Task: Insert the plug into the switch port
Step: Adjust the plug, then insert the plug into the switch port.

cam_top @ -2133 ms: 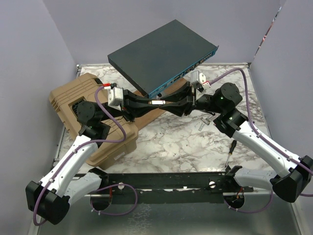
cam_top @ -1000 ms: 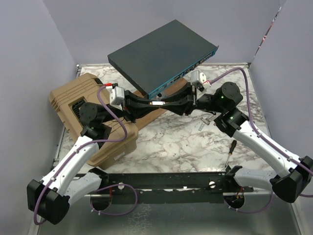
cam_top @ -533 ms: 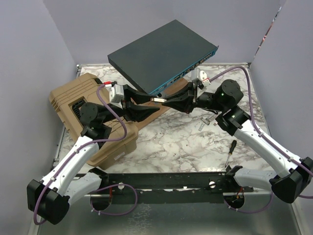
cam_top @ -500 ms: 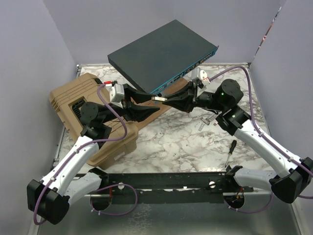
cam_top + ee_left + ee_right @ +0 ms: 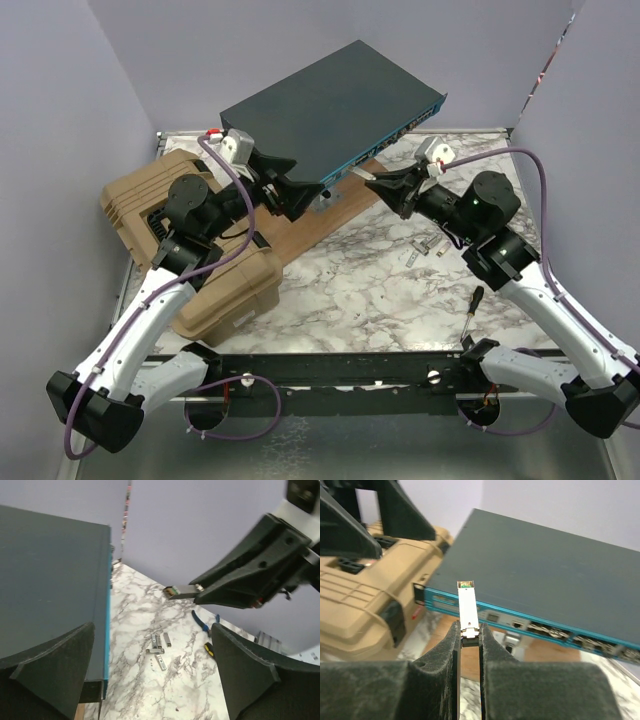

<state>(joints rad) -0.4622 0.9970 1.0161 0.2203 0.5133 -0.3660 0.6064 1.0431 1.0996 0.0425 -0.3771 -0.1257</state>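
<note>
The switch (image 5: 330,105) is a flat dark grey box with a teal front face, propped at a tilt at the back; it also fills the left of the left wrist view (image 5: 50,580). A small silver plug (image 5: 468,605) sticks out of my right gripper (image 5: 468,630), which is shut on its rear end. The plug's tip points at the switch's port row (image 5: 560,630) but stays short of it. My right gripper (image 5: 378,184) hovers just in front of the teal face. My left gripper (image 5: 298,190) is wide open and empty.
A tan ribbed case (image 5: 190,250) lies on the left under my left arm. A wooden board (image 5: 335,215) sits under the switch. Several small metal modules (image 5: 159,647) lie on the marble table, with blue pliers (image 5: 200,622) and a screwdriver (image 5: 472,305) nearby.
The left gripper opened, let go of the plug and moved toward the back. The right gripper closed on the plug and carried it toward the switch's front.
</note>
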